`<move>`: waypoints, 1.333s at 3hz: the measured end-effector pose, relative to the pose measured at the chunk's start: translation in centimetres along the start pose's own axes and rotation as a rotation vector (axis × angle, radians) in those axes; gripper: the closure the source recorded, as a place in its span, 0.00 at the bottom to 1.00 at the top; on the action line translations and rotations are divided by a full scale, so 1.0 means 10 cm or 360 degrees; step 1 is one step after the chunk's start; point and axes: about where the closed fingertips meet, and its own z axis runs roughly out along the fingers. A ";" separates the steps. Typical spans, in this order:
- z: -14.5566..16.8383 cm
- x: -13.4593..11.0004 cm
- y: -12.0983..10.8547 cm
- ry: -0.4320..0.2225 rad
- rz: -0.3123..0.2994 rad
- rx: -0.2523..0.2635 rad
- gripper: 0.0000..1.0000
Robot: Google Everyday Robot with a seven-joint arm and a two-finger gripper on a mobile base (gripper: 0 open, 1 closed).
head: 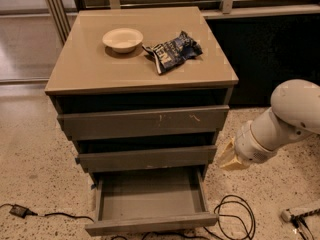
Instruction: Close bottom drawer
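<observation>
Tool (227, 156) hangs near the open, boxy, flat-fronted bottom drawer (150, 223).

Prob. office/lab: speckled floor (30, 159), glass partition (25, 39), loose cables (235, 198); hand (229, 157) beside cabinet (90, 64).

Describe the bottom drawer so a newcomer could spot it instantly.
Find the grey-brown cabinet carrying a bowl and snack bag, with the gripper beside its right side. The bottom drawer is the lowest of three and the only one pulled out.
</observation>
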 end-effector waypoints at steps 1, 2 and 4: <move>0.51 0.22 0.10 -0.0061 0.0022 -0.0003 1.00; 0.86 0.41 0.20 -0.0075 0.0041 -0.0013 1.00; 1.97 0.89 0.15 0.0011 0.0118 -0.0257 1.00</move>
